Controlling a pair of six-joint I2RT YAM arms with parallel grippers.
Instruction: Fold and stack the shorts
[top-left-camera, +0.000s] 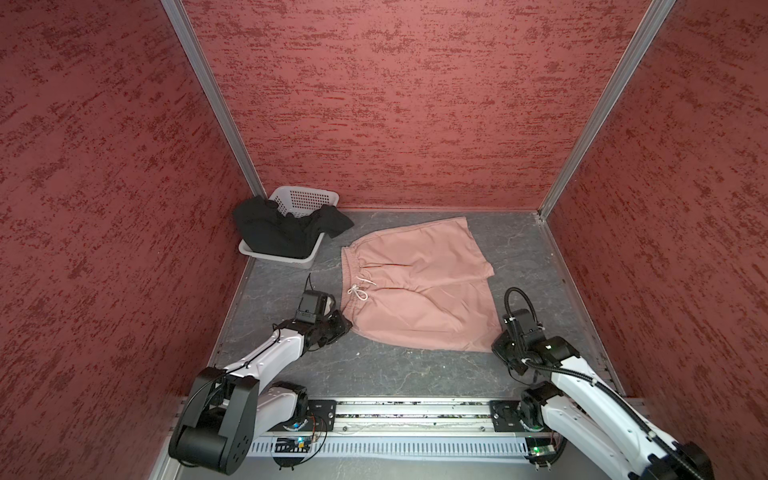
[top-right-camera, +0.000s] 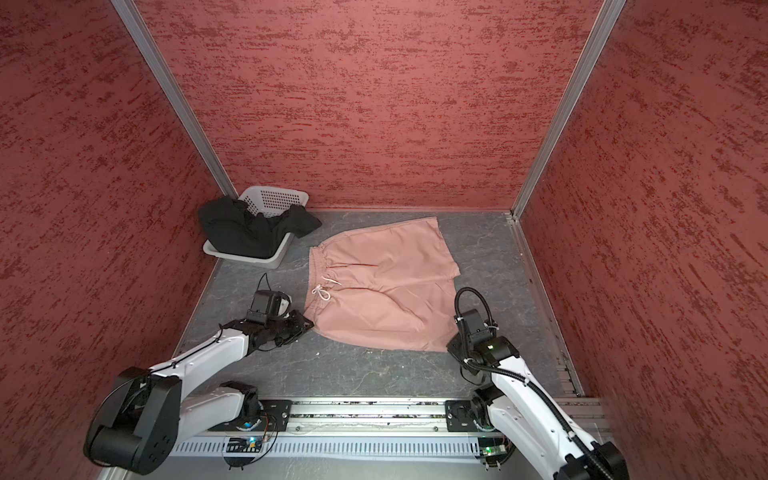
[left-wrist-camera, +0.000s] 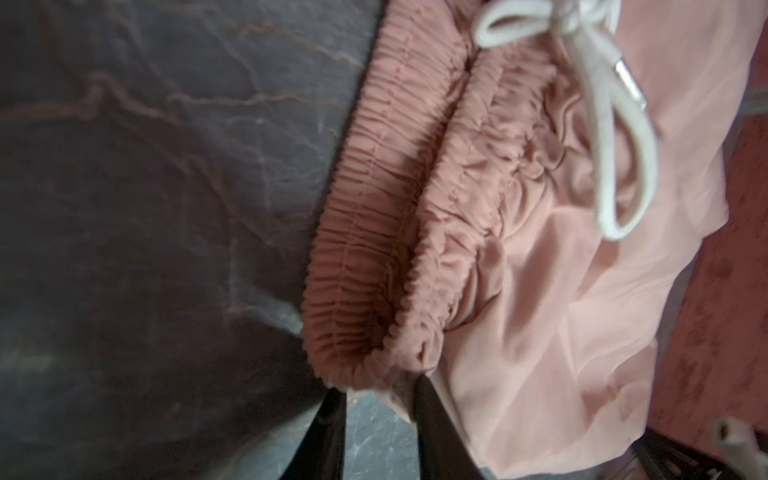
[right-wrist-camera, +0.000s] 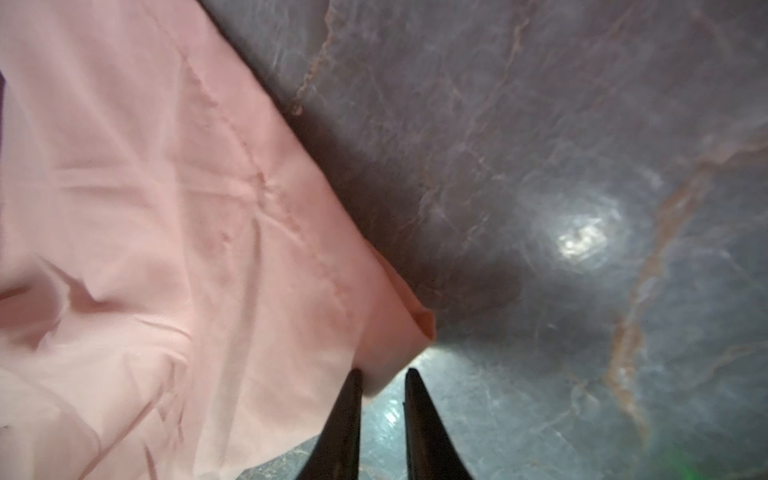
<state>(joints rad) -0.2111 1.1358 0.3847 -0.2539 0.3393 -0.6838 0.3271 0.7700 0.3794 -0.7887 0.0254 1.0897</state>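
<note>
- The pink shorts are lying spread flat in the middle of the grey marbled table. Their waistband is facing the left side and their leg hems the right side.
- A white drawstring, tied in a bow, is resting on the fabric just inside the waistband.
- The left end effector is sitting low at the near waistband corner. In the left wrist view its fingers are standing narrow, with the gathered end of the band at their tips, not yet pinched.
- The right end effector is reaching the near hem corner. In the right wrist view its fingers are standing close together, with the folded corner of the pink cloth at their tips, not yet caught.
- The black shorts are lying crumpled in the white perforated basket at the far left corner. Part of them is draping over its rim towards the pink pair, without touching it.
</note>
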